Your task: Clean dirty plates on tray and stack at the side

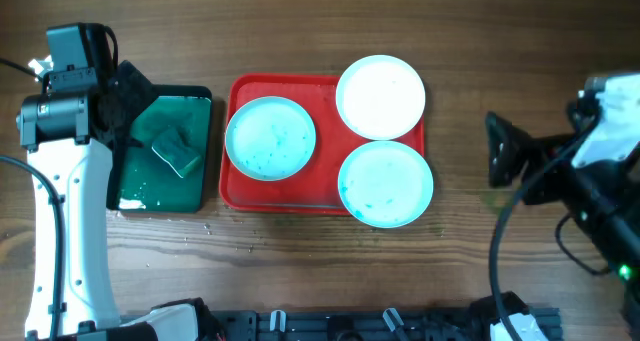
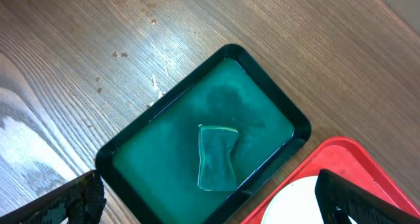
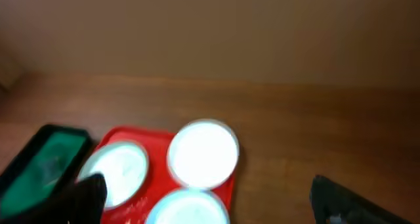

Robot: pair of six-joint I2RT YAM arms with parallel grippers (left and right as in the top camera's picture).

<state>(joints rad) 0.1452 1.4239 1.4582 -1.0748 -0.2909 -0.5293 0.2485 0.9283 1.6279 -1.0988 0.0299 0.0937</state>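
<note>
The red tray [image 1: 326,189] holds three plates. The left plate [image 1: 270,138] and the front right plate [image 1: 385,183] are filmed pale teal with green specks. The back right plate [image 1: 380,97] looks plain white. My left gripper [image 1: 133,131] is open and empty above the left side of the green tray, apart from the plates; in the left wrist view [image 2: 210,207] it hangs over a sponge [image 2: 216,157]. My right gripper [image 1: 510,161] is open and empty over bare table right of the red tray. The right wrist view [image 3: 216,201] shows all three plates, blurred.
A black-rimmed green tray [image 1: 195,111] of teal liquid stands left of the red tray, with the teal sponge [image 1: 175,151] lying in it. Small drops and crumbs [image 1: 215,224] dot the wood in front of it. Black hardware [image 1: 350,323] runs along the table's front edge.
</note>
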